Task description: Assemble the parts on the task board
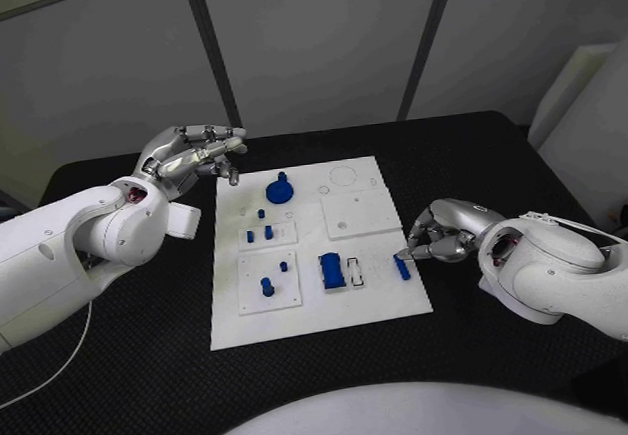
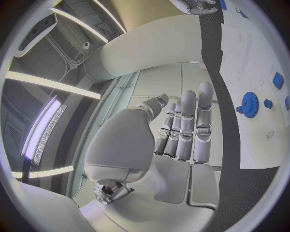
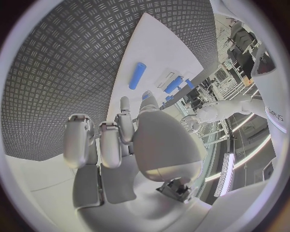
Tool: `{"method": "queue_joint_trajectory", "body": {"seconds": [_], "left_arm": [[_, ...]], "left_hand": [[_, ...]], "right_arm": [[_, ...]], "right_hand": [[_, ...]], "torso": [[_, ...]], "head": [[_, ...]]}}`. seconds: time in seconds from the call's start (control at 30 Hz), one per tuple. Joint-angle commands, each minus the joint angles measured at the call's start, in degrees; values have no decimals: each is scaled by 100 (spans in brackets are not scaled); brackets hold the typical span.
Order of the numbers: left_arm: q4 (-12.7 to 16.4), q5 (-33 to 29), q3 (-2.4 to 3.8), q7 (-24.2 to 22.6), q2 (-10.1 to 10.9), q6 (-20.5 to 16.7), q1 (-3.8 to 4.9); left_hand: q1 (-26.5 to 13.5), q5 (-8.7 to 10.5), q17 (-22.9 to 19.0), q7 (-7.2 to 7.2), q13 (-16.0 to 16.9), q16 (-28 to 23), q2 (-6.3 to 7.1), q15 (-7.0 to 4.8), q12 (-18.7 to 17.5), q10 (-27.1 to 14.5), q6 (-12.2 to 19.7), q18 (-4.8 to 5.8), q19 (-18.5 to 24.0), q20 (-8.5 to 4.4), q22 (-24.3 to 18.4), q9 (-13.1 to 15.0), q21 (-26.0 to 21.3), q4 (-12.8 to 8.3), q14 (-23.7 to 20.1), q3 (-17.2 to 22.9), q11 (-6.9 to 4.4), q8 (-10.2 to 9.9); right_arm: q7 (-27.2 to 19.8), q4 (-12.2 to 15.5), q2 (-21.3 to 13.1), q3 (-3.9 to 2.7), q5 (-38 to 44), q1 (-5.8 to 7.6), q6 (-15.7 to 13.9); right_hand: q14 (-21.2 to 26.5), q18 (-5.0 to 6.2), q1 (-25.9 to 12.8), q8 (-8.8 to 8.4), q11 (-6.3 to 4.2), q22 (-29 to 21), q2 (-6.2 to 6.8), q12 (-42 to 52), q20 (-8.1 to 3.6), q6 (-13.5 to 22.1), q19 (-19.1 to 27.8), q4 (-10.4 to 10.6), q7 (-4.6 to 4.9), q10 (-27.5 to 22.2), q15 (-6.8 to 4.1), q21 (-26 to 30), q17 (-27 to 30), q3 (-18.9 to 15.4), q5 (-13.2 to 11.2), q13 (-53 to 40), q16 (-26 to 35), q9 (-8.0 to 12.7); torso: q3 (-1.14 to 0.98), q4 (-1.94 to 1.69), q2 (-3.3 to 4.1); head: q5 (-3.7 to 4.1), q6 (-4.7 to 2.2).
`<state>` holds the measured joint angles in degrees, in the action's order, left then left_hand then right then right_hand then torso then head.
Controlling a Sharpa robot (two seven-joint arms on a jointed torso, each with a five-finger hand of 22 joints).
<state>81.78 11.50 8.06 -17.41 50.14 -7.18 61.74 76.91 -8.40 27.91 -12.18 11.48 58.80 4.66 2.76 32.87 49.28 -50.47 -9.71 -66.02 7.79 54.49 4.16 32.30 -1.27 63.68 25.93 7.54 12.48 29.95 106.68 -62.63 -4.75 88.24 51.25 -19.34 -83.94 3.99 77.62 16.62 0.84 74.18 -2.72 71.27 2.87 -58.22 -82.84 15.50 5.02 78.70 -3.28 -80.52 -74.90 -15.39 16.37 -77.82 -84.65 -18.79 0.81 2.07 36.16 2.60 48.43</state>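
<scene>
Parts sit loose on the board [image 1: 383, 308]; right hand [image 1: 441, 233], empty and curled, nears the blue bar [image 1: 402, 265] (left hand [image 1: 194, 156] idle, empty); next, pinch it.

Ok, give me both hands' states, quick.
Left hand: holds nothing, fingers loosely curled, above the table beside the task board.
Right hand: curled, empty, beside a blue part.

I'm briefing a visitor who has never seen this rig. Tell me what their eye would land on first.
First the white task board in the middle of the black table, dotted with small blue parts, the blue gear near its far end standing out. Next the two silver hands: the left hand raised off the board's far left corner, the right hand curled at its right edge beside a blue bar.
</scene>
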Motion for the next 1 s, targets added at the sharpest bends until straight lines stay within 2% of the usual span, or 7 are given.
{"method": "queue_joint_trajectory", "body": {"seconds": [0.03, 0.2, 0.4, 0.67, 0.9, 1.0], "left_arm": [[17, 6, 5, -72, 6, 21, 5], [23, 6, 5, -75, 10, 18, 2], [26, 6, 5, -78, 17, 17, 0], [24, 6, 5, -80, 31, 20, -1], [27, 6, 5, -75, 36, 20, -2], [26, 6, 5, -73, 38, 21, -2]], "left_hand": [[-2, -7, -6, 7, -6, 23, -18, 1, 33, -37, 36, -77, 6, 30, -6, 10, -8, 2, -27, -7, 13, 20], [-2, -7, -6, 7, -6, 23, -18, 1, 33, -37, 36, -77, 6, 30, -6, 10, -8, 2, -27, -7, 13, 20], [-2, -7, -6, 7, -6, 23, -18, 1, 33, -37, 36, -77, 6, 30, -6, 10, -8, 2, -27, -7, 13, 20], [3, -8, -7, 8, -7, 25, -19, 1, 40, -38, 38, -77, 6, 30, -6, 10, -8, -2, -29, -6, 12, 28], [3, -8, -7, 8, -7, 25, -19, 1, 40, -38, 38, -77, 6, 30, -6, 10, -8, -2, -29, -6, 12, 28], [3, -8, -7, 8, -7, 25, -19, 1, 40, -38, 38, -77, 6, 30, -6, 10, -8, -2, -29, -6, 12, 28]], "right_arm": [[148, -40, 52, 0, 271, -7, 277], [156, -100, 148, 3, 291, -70, 405], [163, -136, 274, 5, 297, -224, 480], [184, -208, 378, 5, 368, -281, 656], [213, -275, 462, 6, 642, -294, 967], [224, -301, 518, 6, 841, -297, 1092]], "right_hand": [[-417, -53, -17, -27, -28, -8, 25, -12, 16, -43, 2, -3, 1, 25, -6, 26, -593, -49, 10, 682, 13, -4], [-417, -52, -1, -21, -36, -13, 51, -19, 11, -76, 4, -9, -10, 22, -11, 31, -593, -68, -3, 682, 14, -18], [-417, -52, 24, -6, -46, -13, 62, -27, 5, -116, 4, -20, -22, 20, -19, 33, -592, -77, -11, 682, 17, -39], [-418, -50, 131, 9, -63, -21, 63, -38, -10, -153, 7, -80, -40, 15, -35, 41, -592, -65, -17, 678, 19, -81], [-415, -47, 438, 12, -88, -35, 13, -77, -33, -165, 14, -275, -63, -5, -58, 56, -577, 36, -38, 687, 35, -146], [-415, -47, 686, 3, -101, -40, -35, -99, -47, -161, 17, -434, -72, -18, -72, 63, -579, 159, -226, 690, 37, -175]], "torso": [[7, -2, 2], [9, 1, -1], [5, -2, -4], [13, -3, -6], [9, 4, -2], [10, 2, -5]], "head": [[-3, 14], [-10, 31], [-24, 40], [-37, 44], [-45, 50], [-41, 53]]}}
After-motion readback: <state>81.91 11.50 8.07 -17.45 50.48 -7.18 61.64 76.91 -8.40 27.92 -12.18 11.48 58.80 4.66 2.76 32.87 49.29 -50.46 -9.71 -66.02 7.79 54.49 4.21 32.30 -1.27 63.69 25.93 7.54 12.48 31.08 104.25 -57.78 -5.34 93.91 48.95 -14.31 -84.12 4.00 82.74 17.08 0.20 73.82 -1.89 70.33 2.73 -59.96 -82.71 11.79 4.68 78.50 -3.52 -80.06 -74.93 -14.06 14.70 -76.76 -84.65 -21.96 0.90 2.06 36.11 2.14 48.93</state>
